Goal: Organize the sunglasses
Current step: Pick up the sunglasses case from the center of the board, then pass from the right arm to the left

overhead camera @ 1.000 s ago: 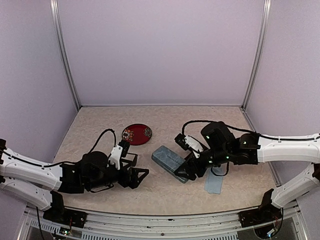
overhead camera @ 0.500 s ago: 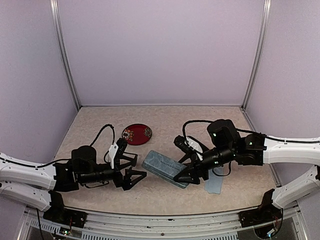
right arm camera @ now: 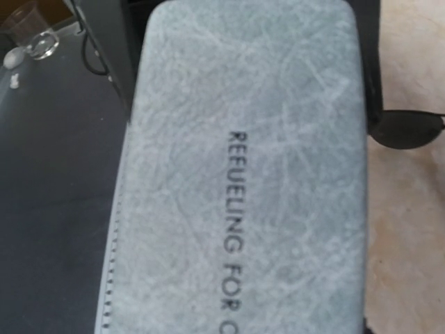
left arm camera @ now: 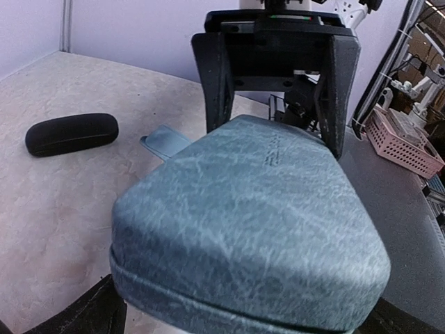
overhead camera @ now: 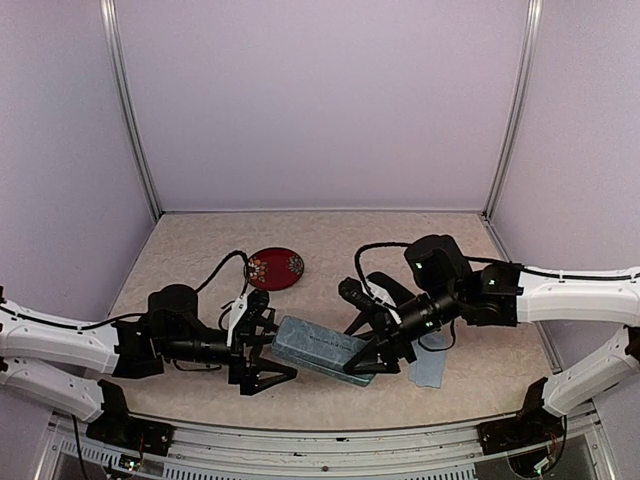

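1. Right pincer (overhead camera: pixel 362 352) is clamped across one short end of the blue-grey case (overhead camera: pixel 322 348). Left pincer (overhead camera: pixel 274 352) is spread wide w/ fingers either side of the other end, not closed on it.
2. Change vs a sec ago: R arm swung the case leftward, toward the L arm. L arm rose a little, turned, and now faces the case end-on.
3. Meaning: prob a handover or two-arm hold to get the case open. That's prep only, nothing packed yet.
4. Sunglasses (right arm camera: pixel 407 130): one dark lens w/ a thin frame lies on the table (overhead camera: pixel 420 240), just beside the case's long edge in the R wrist view. Other pair not made out.
5. Edges/room:
   - L pincer's lower finger is near the table's front edge, so room is tight there.
   - Black case (left arm camera: pixel 69 133) sits behind the held case.
   - Red dish (overhead camera: pixel 274 268) is behind the L wrist.
   - Cloth (overhead camera: pixel 425 365) is beside the R pincer.
   - More room toward the back; walls well apart.
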